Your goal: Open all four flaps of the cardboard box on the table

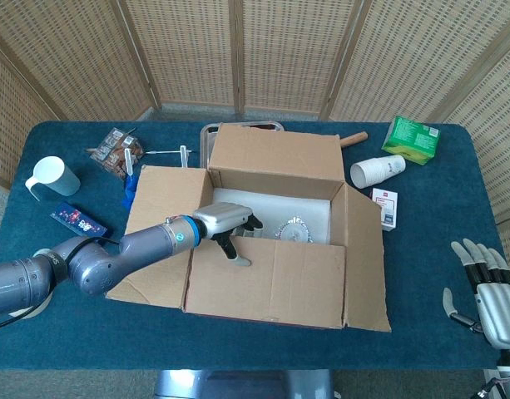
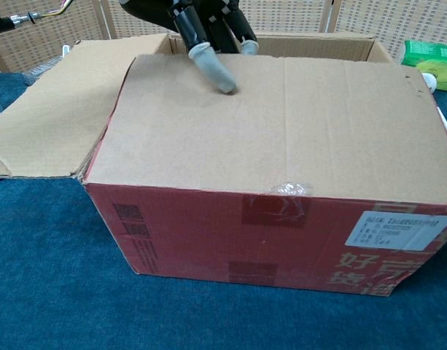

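The cardboard box (image 1: 275, 224) stands mid-table with all but its near flap spread. The far flap (image 1: 275, 158) stands up, the left flap (image 1: 159, 208) and right flap (image 1: 364, 249) lie outward, and the near flap (image 1: 271, 283) is folded inward over the opening. In the chest view the near flap (image 2: 281, 124) lies back from the red front wall's top edge. My left hand (image 1: 230, 223) reaches in from the left, and one fingertip (image 2: 222, 79) presses on the near flap while it holds nothing. My right hand (image 1: 487, 291) hovers off the front right corner, fingers spread and empty.
A silvery item (image 1: 294, 229) lies inside the box. Around it are a white mug (image 1: 53, 176), snack packets (image 1: 117, 150), a blue packet (image 1: 78, 220), a metal tray (image 1: 211, 133), stacked paper cups (image 1: 378, 170), a green carton (image 1: 411, 139) and a small white box (image 1: 387, 208).
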`<state>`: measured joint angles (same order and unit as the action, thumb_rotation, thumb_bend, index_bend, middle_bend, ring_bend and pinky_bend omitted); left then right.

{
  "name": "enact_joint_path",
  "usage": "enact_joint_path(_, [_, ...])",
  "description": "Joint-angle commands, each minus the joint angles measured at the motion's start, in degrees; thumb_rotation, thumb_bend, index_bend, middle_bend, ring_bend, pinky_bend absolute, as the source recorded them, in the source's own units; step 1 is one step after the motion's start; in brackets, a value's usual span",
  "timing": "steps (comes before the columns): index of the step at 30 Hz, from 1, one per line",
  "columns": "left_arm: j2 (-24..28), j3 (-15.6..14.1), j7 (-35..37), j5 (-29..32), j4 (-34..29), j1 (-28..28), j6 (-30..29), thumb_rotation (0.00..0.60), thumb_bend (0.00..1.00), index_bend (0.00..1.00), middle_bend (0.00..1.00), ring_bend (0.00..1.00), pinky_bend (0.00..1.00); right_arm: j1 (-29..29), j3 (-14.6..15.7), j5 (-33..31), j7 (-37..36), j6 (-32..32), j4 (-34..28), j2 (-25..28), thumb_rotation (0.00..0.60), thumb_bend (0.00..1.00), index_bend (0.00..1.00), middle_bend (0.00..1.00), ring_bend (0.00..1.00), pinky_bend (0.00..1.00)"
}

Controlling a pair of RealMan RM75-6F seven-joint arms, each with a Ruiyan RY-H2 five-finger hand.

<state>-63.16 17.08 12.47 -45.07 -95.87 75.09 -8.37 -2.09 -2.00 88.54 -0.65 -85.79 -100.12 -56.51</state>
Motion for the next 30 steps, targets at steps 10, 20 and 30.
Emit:
enact_joint_path(10, [-1.71, 3.14, 4.47, -2.68, -0.37, -2.66, -1.21, 0.466, 0.00, 0.60, 0.60, 0.55, 0.53, -0.01, 0.07, 0.17, -0.12, -0.04, -0.03, 0.08, 0.268, 0.53, 0.00, 0.00, 0.00, 0.00])
enact_joint_path(20, [-2.53, 3.43, 7.54, -2.36, -0.52, -3.25, -1.99, 0.435, 0.00, 0.67, 0.59, 0.52, 0.47, -0.05, 0.23, 0.48, -0.01, -0.02, -0.10, 0.03, 0.272, 0.53, 0.00, 0.00, 0.00, 0.00])
enact_joint_path(30, [-3.22, 11.30, 15.66, 0.57, -1.14, -6.85, 5.66, 0.432, 0.00, 0.72, 0.58, 0.51, 0.49, -0.30, 0.43, 0.49, 0.46, 0.59, -0.10, -0.27, 0.269, 0.52, 0.00, 0.00, 0.00, 0.00])
